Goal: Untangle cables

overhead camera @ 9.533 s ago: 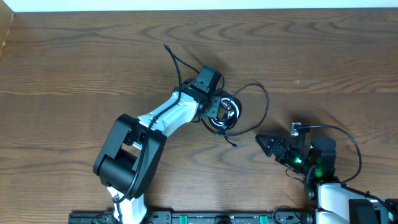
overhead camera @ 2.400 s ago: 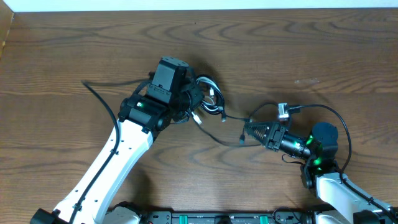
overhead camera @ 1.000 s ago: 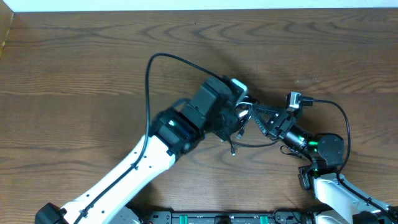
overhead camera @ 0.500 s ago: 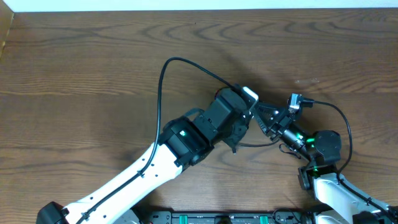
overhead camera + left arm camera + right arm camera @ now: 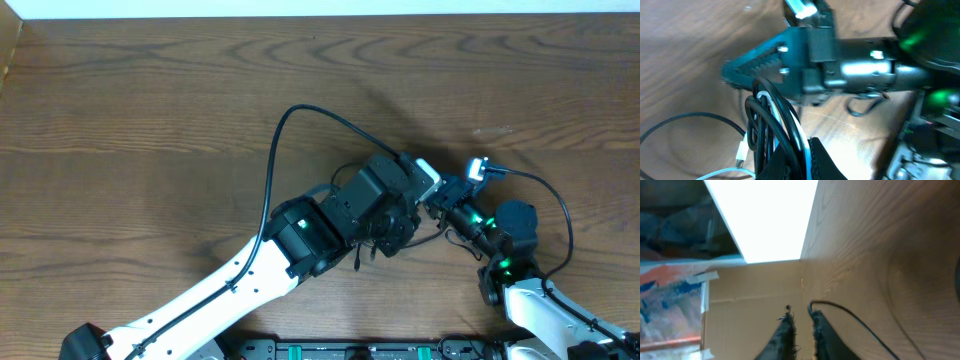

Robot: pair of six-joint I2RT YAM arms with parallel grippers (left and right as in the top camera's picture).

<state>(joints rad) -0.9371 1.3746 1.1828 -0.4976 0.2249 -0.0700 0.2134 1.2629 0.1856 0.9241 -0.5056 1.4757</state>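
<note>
Left arm (image 5: 300, 230) has swung its wrist further right over the bench (image 5: 120, 100), close up to the right arm (image 5: 510, 225), whose jaws have narrowed.

The left jaws are clamped on the cable bundle (image 5: 772, 125), which sits between the two wrists, right of the bench's middle. In the left wrist view its black loops cross just in front of the right fingers (image 5: 760, 62), which stand close together. One long black cord (image 5: 296, 108) arcs out from the bundle and back behind the left arm. The right wrist view shows only a slim gap in the right jaws, with a thin black strand (image 5: 840, 310) rising at one fingertip. Whether it is pinched cannot be told. A white plug (image 5: 741, 154) hangs beside the bundle.
</note>
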